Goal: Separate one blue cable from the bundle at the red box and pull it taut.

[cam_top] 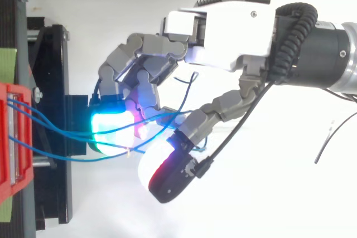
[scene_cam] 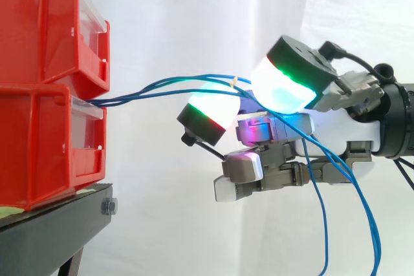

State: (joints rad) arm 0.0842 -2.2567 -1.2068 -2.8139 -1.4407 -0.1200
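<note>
Where the two stacked red bins (scene_cam: 39, 147) meet — both cut off at the left edge, on one black stand (scene_cam: 45, 231) — the blue cables (scene_cam: 155, 86) leave as a close bundle, three or four, too overlapped to count. The hand (cam_top: 223, 26) curls its fingers, glowing pads (scene_cam: 284, 85) still apart, not yet pinching the strands. Two strands hang down past the palm.
</note>
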